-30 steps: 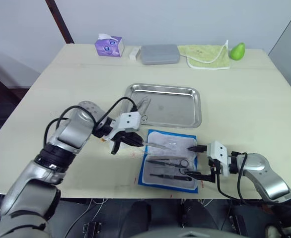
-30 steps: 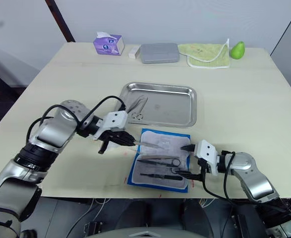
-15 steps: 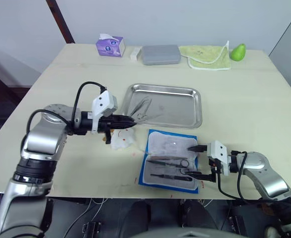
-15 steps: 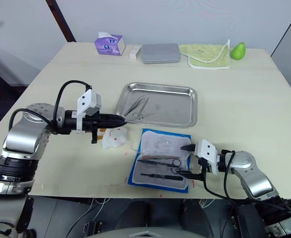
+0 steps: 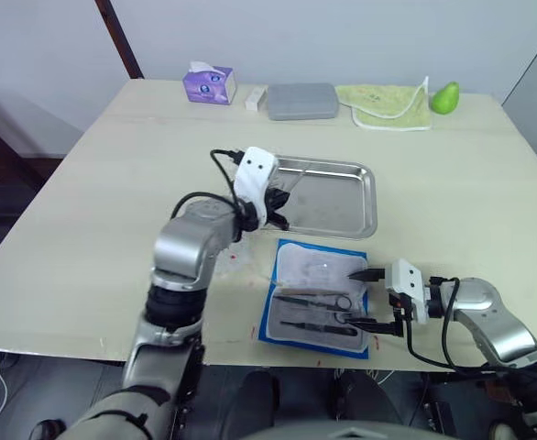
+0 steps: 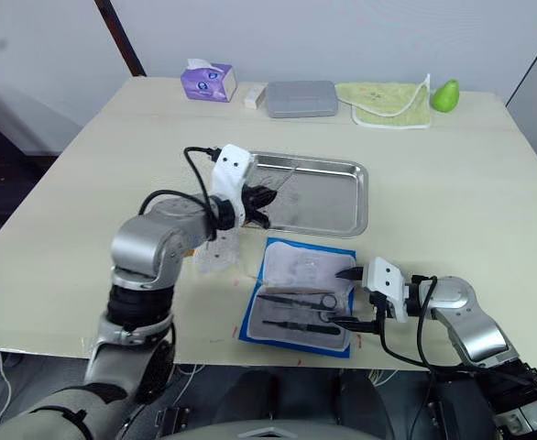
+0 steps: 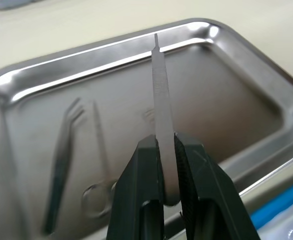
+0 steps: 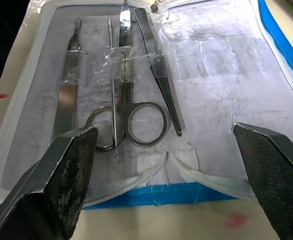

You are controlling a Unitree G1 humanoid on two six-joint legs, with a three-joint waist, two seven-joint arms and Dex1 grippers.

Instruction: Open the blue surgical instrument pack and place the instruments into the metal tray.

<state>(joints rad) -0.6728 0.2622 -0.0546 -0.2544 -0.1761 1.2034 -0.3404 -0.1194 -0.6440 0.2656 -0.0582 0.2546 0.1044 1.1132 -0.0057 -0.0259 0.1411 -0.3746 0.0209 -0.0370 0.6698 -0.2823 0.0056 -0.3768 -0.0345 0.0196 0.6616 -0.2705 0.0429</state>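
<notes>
Above the metal tray's (image 5: 353, 213) 9 o'clock end, we find the left gripper (image 7: 165, 165) clamped on a slender flat instrument (image 7: 159, 90), a pale metal strip gripped at its lower end between both black fingers (image 7: 191, 170). The strip stands up out of the jaws over the tray floor. On that floor, two darker tools (image 7: 61, 165) already lie side by side: a pair of forceps and a ring-handled piece.

At the desk's (image 5: 470, 183) 5 o'clock region, we locate the right gripper (image 5: 367, 299) spread wide, its two fingers (image 8: 69, 165) holding nothing, at the 3 o'clock edge of the blue surgical instrument pack (image 5: 316, 295). The pack lies flat and open, just beside the tray on its 6 o'clock side, its whitish clear inner sheet exposed. Under that sheet, we count scissors (image 8: 129, 107), tweezers (image 8: 159, 70), a flat handle (image 8: 69, 80) and a thin probe, all taped down.

A crumpled clear wrapper (image 6: 215, 252) lies at 9 o'clock of the pack. Along the desk's 12 o'clock edge stand a purple tissue box (image 5: 207, 84), a grey case (image 5: 301, 100), a green cloth (image 5: 392, 104) and a green pear (image 5: 445, 96).
</notes>
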